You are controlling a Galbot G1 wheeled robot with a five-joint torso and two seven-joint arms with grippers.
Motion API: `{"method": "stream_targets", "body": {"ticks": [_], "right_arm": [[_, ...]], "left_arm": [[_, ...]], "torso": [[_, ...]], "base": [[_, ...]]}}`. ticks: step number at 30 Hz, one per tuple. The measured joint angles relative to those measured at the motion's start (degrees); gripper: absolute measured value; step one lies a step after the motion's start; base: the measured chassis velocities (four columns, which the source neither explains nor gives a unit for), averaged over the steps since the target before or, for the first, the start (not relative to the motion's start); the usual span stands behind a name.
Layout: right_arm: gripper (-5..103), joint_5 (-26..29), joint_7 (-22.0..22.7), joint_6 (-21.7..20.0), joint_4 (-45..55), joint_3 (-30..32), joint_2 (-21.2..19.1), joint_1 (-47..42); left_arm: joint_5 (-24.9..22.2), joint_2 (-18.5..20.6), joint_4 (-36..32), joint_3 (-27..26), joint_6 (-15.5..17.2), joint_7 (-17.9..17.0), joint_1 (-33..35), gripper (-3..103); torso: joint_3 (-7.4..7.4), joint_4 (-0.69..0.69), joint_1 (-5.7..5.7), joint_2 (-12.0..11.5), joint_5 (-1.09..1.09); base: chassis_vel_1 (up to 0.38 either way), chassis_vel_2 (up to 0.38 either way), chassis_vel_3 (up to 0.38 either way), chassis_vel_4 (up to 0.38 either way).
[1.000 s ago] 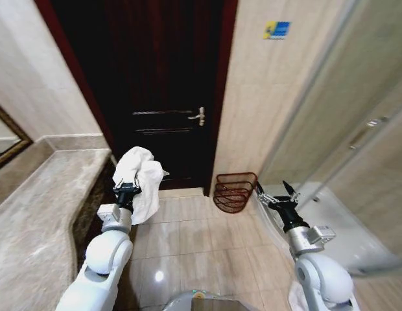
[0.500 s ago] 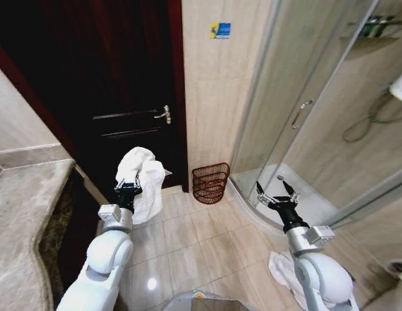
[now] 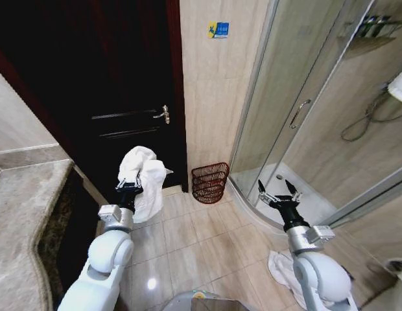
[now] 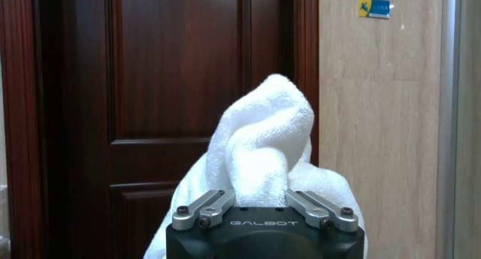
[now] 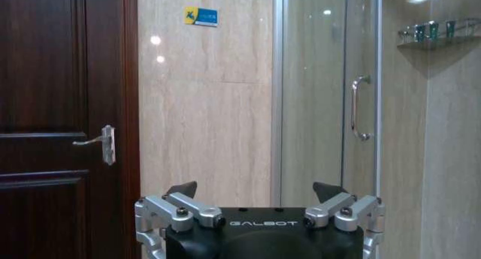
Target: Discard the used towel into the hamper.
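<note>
A white towel [image 3: 143,176] hangs bunched from my left gripper [image 3: 129,186], held up in front of the dark door. In the left wrist view the towel [image 4: 262,152] rises between the closed fingers [image 4: 203,208] of that gripper [image 4: 259,205]. The hamper [image 3: 209,182], a small reddish-brown openwork basket, stands on the floor against the tiled wall beside the door, ahead and between my two arms. My right gripper [image 3: 276,192] is held up open and empty to the hamper's right; in the right wrist view the gripper [image 5: 255,191] has its fingers spread.
A dark wooden door [image 3: 117,97] with a metal handle [image 3: 163,114] fills the left. A glass shower enclosure [image 3: 305,110] stands on the right with a raised curb. A stone counter [image 3: 19,220] runs along the left. Another white cloth [image 3: 285,269] lies on the floor by my right arm.
The whole head view has swung right since a second ago, bringing the shower into sight and the hamper nearer the middle. Both arms keep their pose; the towel stays gripped.
</note>
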Motion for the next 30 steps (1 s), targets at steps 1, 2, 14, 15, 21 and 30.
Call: {"method": "stream_targets", "body": {"ticks": [1, 2, 14, 15, 21, 30], "right_arm": [[100, 0.0, 0.0, 0.02, 0.04, 0.0, 0.0, -0.04], [100, 0.0, 0.0, 0.02, 0.06, 0.01, 0.0, -0.08], [100, 0.07, -0.02, 0.05, 0.15, 0.12, -0.05, -0.12], [100, 0.07, -0.03, 0.05, 0.15, 0.12, -0.05, -0.12], [100, 0.11, -0.03, 0.11, 0.05, 0.21, -0.05, -0.06], [100, 0.48, -0.04, 0.92, -0.99, 0.58, -0.18, -0.14]], "left_arm": [[0.02, -0.08, 0.08, 0.0, -0.1, 0.09, 0.05, 11], [0.04, -0.13, 0.14, 0.0, -0.15, 0.18, 0.09, 11], [0.12, -0.17, 0.28, -0.01, -0.34, 0.63, 0.15, 11], [0.13, -0.17, 0.26, -0.02, -0.36, 0.65, 0.17, 11], [0.18, -0.26, 0.24, -0.02, -0.45, 0.72, 0.2, 11], [0.54, -0.5, 0.3, 0.36, -0.55, 0.87, 0.26, 11]], "torso": [[0.0, 0.0, 0.0, 0.0, 0.0], [0.0, 0.0, 0.0, 0.0, 0.0], [0.0, 0.0, 0.01, 0.0, 0.0], [0.0, 0.0, 0.01, 0.0, 0.0], [0.0, 0.0, 0.0, 0.0, 0.01], [0.0, -0.01, 0.01, 0.0, 0.01]], "base": [[-0.033, 0.07, 0.059, -0.05], [-0.057, 0.07, 0.059, -0.062], [-0.048, 0.065, 0.058, -0.057], [-0.053, 0.026, 0.033, -0.037], [-0.047, 0.054, 0.051, -0.048], [-0.081, 0.095, 0.095, -0.09]]}}
